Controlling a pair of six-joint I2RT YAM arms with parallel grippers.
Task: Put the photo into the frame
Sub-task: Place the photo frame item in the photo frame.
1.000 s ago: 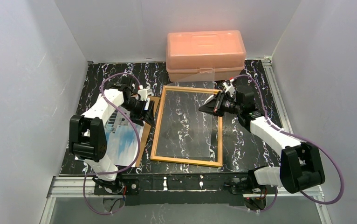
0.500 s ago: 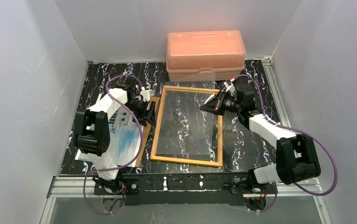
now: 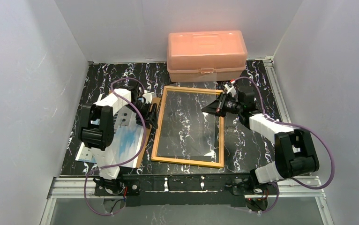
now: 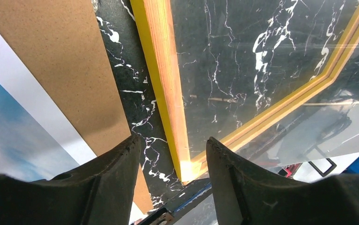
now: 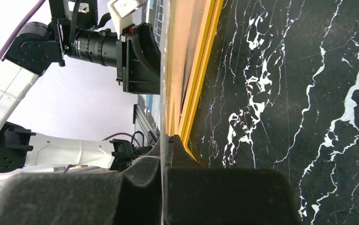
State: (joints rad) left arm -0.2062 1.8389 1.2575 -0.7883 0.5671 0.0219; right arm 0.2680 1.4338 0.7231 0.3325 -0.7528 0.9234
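The frame [image 3: 188, 162], yellow-orange wood with a clear pane [image 3: 187, 126] held above it, lies central on the table [image 3: 98, 75]. Left of it the photo [image 3: 123, 140], blue sky and cloud, lies flat on a brown board [image 3: 145, 133]. The left claw [image 4: 173, 145] hovers by the frame's left rail, half-wide; the right claw [image 3: 211, 108] pinches the pane.

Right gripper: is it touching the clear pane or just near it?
Touching. The right wrist view shows the right gripper clamped shut on the clear pane.
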